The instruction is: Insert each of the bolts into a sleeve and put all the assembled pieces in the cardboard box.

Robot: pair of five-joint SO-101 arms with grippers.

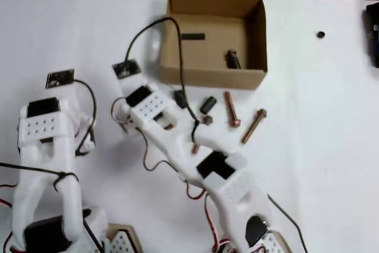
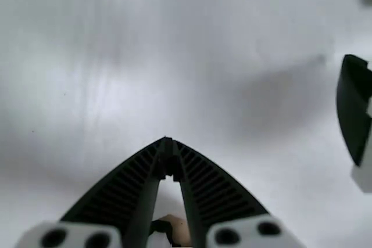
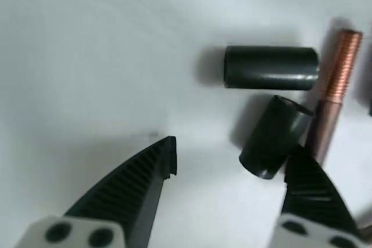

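A small dark knob [image 1: 320, 34] sits alone far out on the white table [image 1: 320, 146], well apart from the rest. A black cable [image 1: 172, 25] from the right arm [image 1: 177, 140] loops up across the front left corner of the box [image 1: 207, 78]. One dark piece [image 1: 233, 59] lies inside the box, near its front right corner.

In front of the box lie two copper bolts [image 1: 231, 109] [image 1: 253, 125] and a black sleeve [image 1: 208, 105]. A third bolt [image 1: 206, 120] is partly covered by the right arm.

That arm stretches slantwise from the near edge toward the box, its wrist low over the parts. The right gripper [image 3: 232, 150] is spread wide and holds nothing. The near sleeve [image 3: 273, 137] lies askew just beside one finger and against a bolt shaft [image 3: 334, 91], and the far sleeve [image 3: 271, 68] lies beyond it.

The left arm [image 1: 44, 146] stands over at the left, well apart from the parts. The left gripper [image 2: 167, 142] is pressed together on nothing, above bare table.
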